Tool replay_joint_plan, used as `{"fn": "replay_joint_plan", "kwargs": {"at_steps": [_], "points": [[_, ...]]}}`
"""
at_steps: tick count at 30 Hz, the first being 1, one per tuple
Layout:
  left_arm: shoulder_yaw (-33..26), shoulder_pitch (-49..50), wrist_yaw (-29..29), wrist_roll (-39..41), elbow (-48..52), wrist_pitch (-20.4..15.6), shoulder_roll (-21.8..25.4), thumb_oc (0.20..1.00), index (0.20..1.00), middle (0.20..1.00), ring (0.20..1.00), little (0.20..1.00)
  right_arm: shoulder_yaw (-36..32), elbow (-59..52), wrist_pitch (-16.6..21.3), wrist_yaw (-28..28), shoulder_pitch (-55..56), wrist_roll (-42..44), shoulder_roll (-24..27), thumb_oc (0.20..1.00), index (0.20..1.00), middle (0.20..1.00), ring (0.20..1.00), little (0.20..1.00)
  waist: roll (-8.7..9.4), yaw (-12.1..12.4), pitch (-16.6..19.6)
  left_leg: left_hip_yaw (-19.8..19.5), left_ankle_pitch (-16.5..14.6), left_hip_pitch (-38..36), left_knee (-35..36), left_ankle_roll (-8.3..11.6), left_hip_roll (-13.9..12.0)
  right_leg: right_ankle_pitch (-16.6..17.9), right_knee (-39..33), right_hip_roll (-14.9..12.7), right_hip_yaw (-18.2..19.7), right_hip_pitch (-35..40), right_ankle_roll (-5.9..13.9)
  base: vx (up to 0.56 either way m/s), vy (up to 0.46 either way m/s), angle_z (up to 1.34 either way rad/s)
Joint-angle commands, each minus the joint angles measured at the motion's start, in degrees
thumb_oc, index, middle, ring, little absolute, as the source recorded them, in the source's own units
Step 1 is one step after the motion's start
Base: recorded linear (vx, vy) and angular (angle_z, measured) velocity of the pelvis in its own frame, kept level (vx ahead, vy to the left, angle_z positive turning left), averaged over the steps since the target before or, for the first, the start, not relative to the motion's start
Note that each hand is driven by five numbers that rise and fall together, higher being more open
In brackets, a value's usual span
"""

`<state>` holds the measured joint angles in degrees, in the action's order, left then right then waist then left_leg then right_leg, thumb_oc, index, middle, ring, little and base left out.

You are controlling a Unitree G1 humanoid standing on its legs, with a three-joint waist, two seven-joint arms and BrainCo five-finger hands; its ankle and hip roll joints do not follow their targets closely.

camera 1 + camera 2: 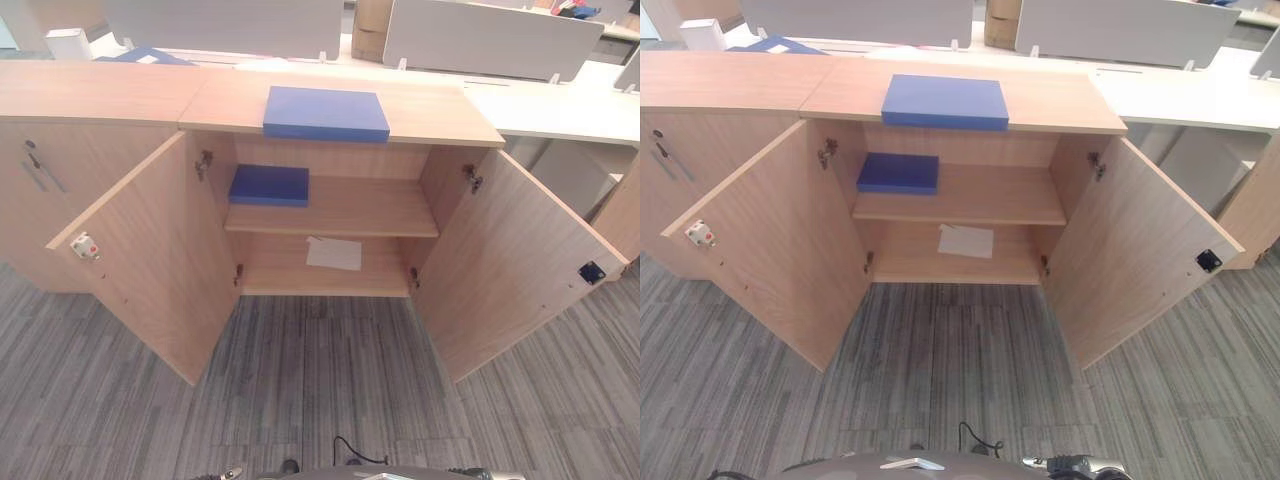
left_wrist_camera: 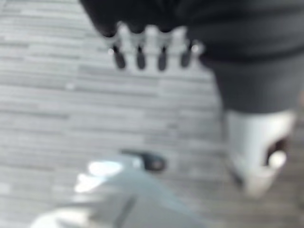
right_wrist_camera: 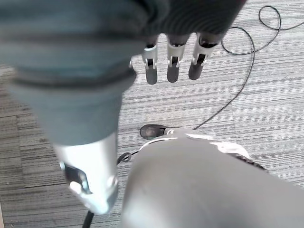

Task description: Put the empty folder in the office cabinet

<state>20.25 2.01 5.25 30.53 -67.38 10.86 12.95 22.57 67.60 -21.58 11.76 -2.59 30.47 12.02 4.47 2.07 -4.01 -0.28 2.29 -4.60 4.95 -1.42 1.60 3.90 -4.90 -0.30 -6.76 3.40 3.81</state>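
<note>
Above, blue folder (image 1: 326, 114) flat on cabinet (image 1: 440, 118) top, well apart from both hands. Left hand (image 2: 152, 45) and right hand (image 3: 173, 59) over carpet, fingers relaxed, holding nothing.

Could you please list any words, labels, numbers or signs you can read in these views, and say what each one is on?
There is no readable text.
The blue folder on the cabinet top, the blue folder on the upper shelf and the white sheet on the lower shelf show no legible print.

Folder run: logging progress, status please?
Left hand and right hand open, hanging over carpet. Blue folder on cabinet top; another on shelf. Both doors open, nothing blocking.
</note>
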Motion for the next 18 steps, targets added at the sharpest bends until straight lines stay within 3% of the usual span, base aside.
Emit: {"fn": "replay_joint_plan", "kwargs": {"at_steps": [1,18], "points": [[2.2,-2.59,1.18,-2.17,-2.1,-0.5,0.46,1.0,1.0,1.0,1.0,1.0,2.67,1.48,-0.1,-0.1,-2.6,0.45,1.21,1.0,1.0,1.0,1.0,1.0,-1.01,-0.49,-0.43,3.81,-5.46,1.74,0.05,-1.6,2.25,-2.71,-0.1,-1.15,-2.88,0.67,2.23,0.0,0.0,0.0],[1.05,-3.08,-1.33,-1.71,-5.11,0.47,-0.32,1.0,1.0,1.0,1.0,1.0,2.97,2.02,0.26,0.3,-2.57,-0.17,0.53,1.0,1.0,1.0,1.0,1.0,-0.7,-0.95,-0.33,4.56,-5.67,1.49,0.05,-1.57,2.03,-2.63,-0.1,-1.14,-2.81,0.7,2.15,0.0,0.0,0.0]]}}
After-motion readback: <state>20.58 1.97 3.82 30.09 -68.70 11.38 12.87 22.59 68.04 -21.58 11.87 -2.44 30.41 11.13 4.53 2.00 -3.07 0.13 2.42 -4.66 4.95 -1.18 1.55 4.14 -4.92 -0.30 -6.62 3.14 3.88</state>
